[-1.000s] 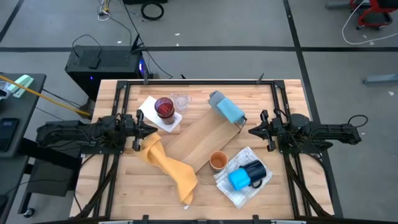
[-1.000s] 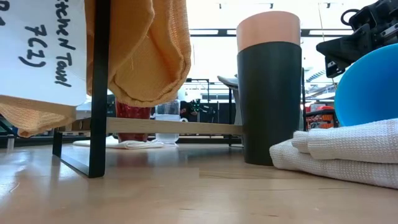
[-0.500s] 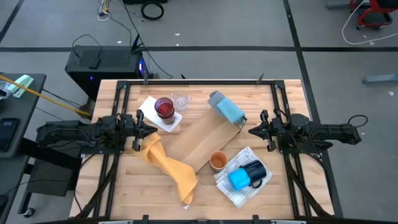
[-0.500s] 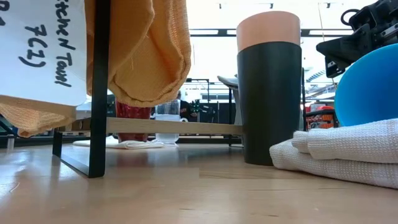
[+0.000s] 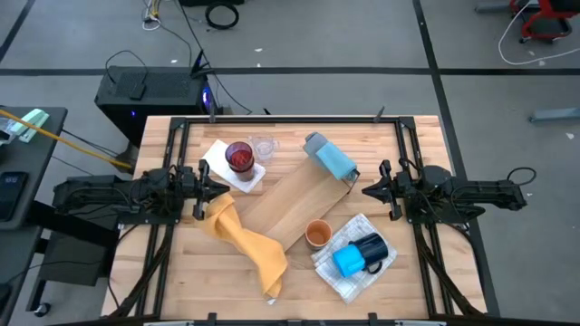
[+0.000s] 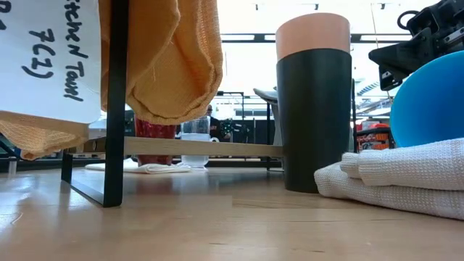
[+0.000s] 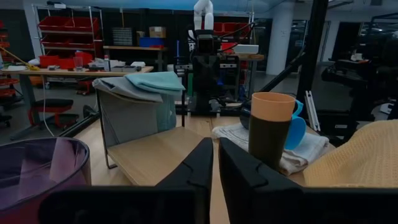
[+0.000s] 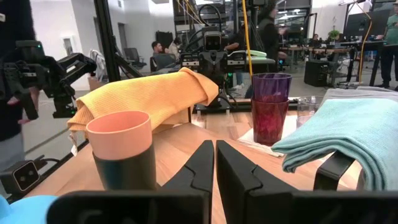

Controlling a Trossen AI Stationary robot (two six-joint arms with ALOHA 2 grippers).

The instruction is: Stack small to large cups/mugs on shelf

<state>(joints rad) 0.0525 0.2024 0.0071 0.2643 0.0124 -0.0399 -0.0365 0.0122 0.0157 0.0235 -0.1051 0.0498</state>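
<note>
Seen from above, left gripper (image 5: pixel 201 192) parked at the table's left edge and right gripper (image 5: pixel 370 191) at its right, fingers of both pressed together and empty; between them a low wooden shelf (image 5: pixel 290 210) draped with a mustard-yellow woven towel (image 5: pixel 246 243) and a blue-grey folded cloth (image 5: pixel 329 158); purple cup nested in a red-tinted cup (image 5: pixel 239 158) beside a small clear glass cup (image 5: pixel 263 147) on a white napkin; black tumbler with orange lining (image 5: pixel 317 234) near the bright blue mug (image 5: pixel 349 262) and dark navy mug (image 5: pixel 372 246) lying on a white waffle cloth (image 5: pixel 337 274)

Purple cup (image 5: pixel 239 156) nested in red-tinted cup, clear cup (image 5: pixel 263 146) beside, orange-rimmed black cup (image 5: pixel 317 234), bright blue mug (image 5: pixel 349 262), dark navy mug (image 5: pixel 372 245)
</note>
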